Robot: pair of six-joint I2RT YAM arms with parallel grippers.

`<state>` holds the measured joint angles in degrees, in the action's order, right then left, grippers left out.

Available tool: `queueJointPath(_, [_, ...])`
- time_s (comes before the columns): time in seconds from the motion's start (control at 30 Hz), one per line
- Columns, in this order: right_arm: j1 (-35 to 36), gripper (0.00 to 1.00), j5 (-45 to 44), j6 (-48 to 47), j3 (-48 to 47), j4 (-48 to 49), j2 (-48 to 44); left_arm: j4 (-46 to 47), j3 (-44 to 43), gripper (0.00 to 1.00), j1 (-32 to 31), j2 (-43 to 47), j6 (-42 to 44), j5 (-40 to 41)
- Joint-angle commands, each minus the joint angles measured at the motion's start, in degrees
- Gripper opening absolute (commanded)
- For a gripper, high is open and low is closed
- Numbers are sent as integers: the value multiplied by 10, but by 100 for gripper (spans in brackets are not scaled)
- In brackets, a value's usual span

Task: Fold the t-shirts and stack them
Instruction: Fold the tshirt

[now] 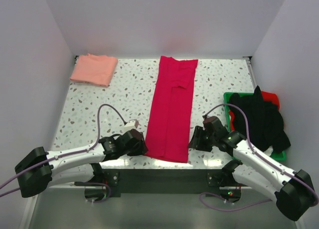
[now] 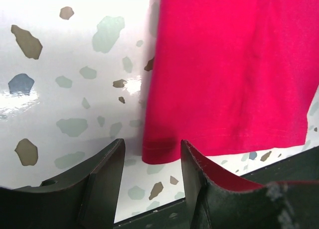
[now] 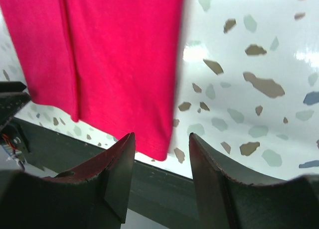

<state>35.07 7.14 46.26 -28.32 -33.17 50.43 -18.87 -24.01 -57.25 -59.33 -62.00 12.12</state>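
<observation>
Far left, the salmon-pink t-shirt [image 1: 93,69] sat folded at the back corner of the speckled table [image 1: 124,92]. Next across, the left gripper [image 1: 141,145] was low at the near edge, jaws apart and gripping nothing, with the near-left corner of the crimson-red t-shirt [image 1: 172,109] lined up with the gap in its wrist view [image 2: 152,152]. That red shirt lay down the middle as a long narrow strip, flat on the table. On its other side the right gripper [image 1: 195,139] mirrored the pose, jaws also parted around nothing, the near-right corner just ahead of them [image 3: 162,142]. Far right, a green tray [image 1: 230,97] held dark clothing [image 1: 261,119].
</observation>
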Motion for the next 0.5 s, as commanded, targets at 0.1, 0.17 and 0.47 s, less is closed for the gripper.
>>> queueJointPath(0.1, [1,48,59,34,61,-8,-15,67,27,51,14,-10,-5,-26])
queueJointPath(0.17, [1,48,70,38,70,5,-9,86,33,48,14,-18,-4,-35])
queueJointPath(0.47, [12,47,92,35,72,4,8,68,41,27,14,-33,-15,-40])
